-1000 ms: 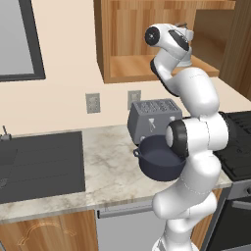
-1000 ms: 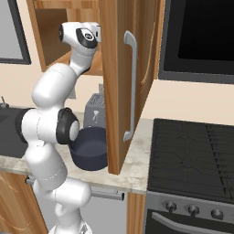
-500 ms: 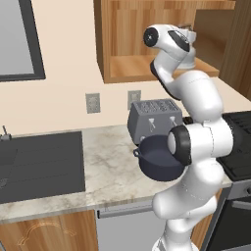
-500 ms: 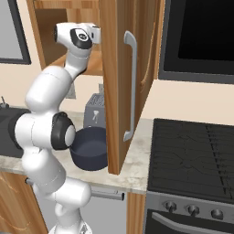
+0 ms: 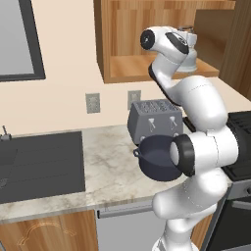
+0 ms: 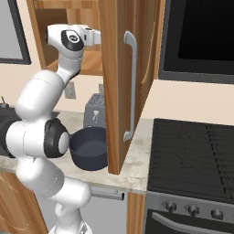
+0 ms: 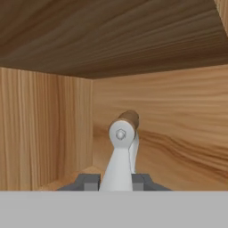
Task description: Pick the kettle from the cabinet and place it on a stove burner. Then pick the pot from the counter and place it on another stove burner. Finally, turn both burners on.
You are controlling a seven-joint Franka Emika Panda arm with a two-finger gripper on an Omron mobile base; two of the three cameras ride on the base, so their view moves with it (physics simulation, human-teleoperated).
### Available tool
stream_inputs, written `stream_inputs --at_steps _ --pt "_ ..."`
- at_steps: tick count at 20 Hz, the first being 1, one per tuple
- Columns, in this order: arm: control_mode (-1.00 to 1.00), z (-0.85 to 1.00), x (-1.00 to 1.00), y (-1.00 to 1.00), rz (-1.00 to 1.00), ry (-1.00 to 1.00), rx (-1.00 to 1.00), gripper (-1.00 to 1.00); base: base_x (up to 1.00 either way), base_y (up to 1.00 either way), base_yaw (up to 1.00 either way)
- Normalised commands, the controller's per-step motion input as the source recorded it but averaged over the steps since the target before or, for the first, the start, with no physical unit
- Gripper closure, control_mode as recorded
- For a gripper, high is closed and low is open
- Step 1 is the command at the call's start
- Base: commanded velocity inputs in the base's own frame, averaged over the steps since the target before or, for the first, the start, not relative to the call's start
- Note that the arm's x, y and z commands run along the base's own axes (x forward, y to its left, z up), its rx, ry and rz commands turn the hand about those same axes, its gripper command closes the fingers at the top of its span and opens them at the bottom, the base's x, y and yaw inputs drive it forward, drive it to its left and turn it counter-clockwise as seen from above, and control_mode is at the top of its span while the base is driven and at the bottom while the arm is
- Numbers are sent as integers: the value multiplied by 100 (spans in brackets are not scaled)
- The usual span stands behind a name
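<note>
Cabinet (image 5: 147, 68): open, top centre of left base view.
Gripper (image 7: 116, 181): clenched on kettle (image 5: 189, 55) handle, bottom centre of hand view.
Pot (image 5: 157, 158): on counter (image 5: 112, 166), mid-frame.

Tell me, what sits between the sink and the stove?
In the left base view, bare counter, then the toaster and the pot before the stove.

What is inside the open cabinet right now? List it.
Inside the cabinet stands the kettle, mostly covered by the arm. In the hand view the tool is shut on the kettle's handle. The cabinet door hides that interior from the right.
</note>
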Motion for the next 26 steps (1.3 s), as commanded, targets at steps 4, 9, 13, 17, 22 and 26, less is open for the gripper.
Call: stream_inputs --at_steps 4,9,13,17,22,26 --pt "-100 0 -36 12 -3 0 0 100 0 0 0" --pt "-100 0 -40 12 -2 0 0 100 0 0 0" --pt "-100 0 -41 12 -2 0 0 100 0 0 0" --pt "-100 0 -39 10 -2 0 0 100 0 0 0" --pt "-100 0 -39 14 -2 0 0 100 0 0 0" --pt "-100 0 -39 13 -1 0 0 100 0 0 0"
